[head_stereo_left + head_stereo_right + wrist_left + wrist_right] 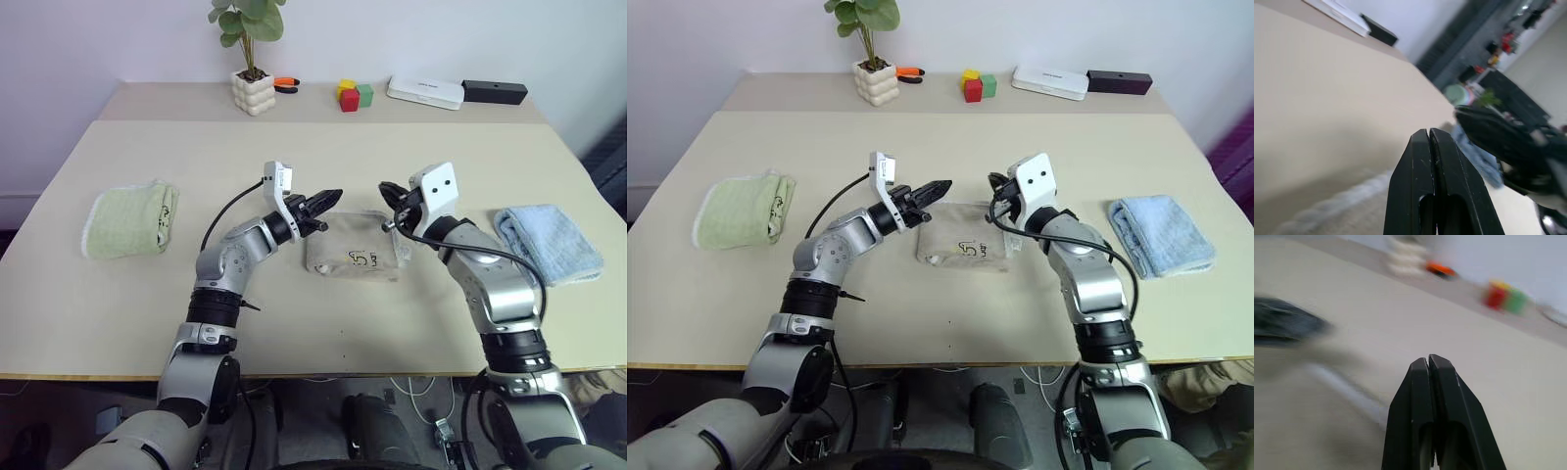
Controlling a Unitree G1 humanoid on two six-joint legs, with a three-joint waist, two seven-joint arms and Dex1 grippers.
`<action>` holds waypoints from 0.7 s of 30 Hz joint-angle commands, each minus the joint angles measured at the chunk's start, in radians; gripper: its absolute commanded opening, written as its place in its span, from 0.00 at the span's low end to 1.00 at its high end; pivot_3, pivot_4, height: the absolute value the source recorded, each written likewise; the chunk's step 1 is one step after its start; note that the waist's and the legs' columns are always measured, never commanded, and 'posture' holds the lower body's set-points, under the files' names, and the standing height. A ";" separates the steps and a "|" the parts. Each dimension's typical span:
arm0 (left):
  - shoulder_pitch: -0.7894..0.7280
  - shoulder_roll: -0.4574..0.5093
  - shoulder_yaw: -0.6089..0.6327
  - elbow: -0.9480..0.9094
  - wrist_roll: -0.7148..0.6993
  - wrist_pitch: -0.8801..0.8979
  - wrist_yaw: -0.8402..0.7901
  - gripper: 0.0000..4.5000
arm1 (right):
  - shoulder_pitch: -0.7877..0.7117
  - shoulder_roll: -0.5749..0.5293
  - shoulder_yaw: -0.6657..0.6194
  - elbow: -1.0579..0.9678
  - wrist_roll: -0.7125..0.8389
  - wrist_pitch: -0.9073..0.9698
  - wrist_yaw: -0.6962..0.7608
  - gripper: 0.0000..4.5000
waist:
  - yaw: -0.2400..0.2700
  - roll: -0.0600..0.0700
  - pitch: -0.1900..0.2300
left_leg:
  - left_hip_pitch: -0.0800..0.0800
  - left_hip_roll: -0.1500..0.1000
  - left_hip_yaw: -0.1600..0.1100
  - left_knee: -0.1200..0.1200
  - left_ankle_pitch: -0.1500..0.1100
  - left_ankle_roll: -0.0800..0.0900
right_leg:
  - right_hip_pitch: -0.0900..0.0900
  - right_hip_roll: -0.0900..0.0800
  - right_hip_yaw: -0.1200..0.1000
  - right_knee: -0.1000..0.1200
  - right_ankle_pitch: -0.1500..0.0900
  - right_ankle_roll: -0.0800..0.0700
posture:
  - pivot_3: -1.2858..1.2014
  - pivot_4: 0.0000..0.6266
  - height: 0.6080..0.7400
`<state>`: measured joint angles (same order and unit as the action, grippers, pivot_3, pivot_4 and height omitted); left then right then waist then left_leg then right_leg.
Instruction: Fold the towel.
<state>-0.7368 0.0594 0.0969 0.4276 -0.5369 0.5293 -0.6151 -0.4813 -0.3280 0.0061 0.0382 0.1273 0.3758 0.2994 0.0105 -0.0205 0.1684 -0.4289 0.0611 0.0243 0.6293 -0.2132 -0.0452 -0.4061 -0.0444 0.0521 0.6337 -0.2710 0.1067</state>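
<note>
A pale beige table (323, 323) fills the room in front of a plain white wall, with a second table butted up behind it. In the middle of the table lies the towel (355, 257), tan and already doubled into a small packet with dark printed marks on its near side. The left gripper (329, 202) hovers over the towel's far left corner, its fingers pressed together on nothing. The right gripper (388, 191) hangs above the far right corner, fingers likewise pressed together and empty. To the left lies a green folded cloth (130, 221), to the right a blue one (549, 242), both well apart from the towel.

I'd judge the fold is largely done and the step in hand is tidying or pressing it flat. To do that well, both sets of fingers should come down evenly on the two far corners and smooth toward the front without dragging the packet askew.

Further back stand a potted plant (252, 59), coloured blocks (354, 95), a white box (425, 92) and a black one (494, 92). The towel's far edge is hidden behind the grippers, so whether the layers line up there is unclear.
</note>
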 commanded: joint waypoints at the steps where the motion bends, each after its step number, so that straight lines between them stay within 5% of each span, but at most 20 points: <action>1: -0.025 -0.030 -0.020 0.054 0.073 -0.088 0.055 0.00 | 0.016 0.068 0.037 -0.017 -0.081 -0.060 -0.106 0.01 | -0.002 0.000 0.000 | 0.000 0.000 0.000 -0.001 0.000 0.000 | 0.000 0.000 0.000 0.000 0.000 0.000 | 0.52 0.24 1.00; 8: 0.019 -0.067 -0.036 0.117 0.126 -0.129 0.060 0.00 | 0.115 0.100 0.124 0.059 -0.336 -0.209 -0.335 0.01 | -0.006 0.000 0.000 | -0.001 0.000 0.000 0.000 0.000 0.000 | -0.002 0.000 0.000 0.001 0.001 0.003 | 0.52 0.24 1.00; 21: 0.056 -0.034 -0.007 0.130 0.160 -0.236 0.077 0.00 | 0.126 0.083 0.040 0.094 -0.357 -0.302 -0.393 0.01 | -0.023 0.000 0.000 | 0.000 0.000 0.000 0.000 0.000 0.000 | 0.000 0.000 0.000 0.002 0.001 0.003 | 0.52 0.24 1.00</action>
<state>-0.6843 0.0224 0.0737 0.5826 -0.3795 0.3145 -0.5405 -0.3227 -0.2271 0.0820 0.1913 -0.2323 0.0827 -0.0883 -0.0128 -0.0201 0.1681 -0.4284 0.0610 0.0244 0.6289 -0.2132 -0.0452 -0.4065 -0.0446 0.0523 0.6354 -0.2696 0.1094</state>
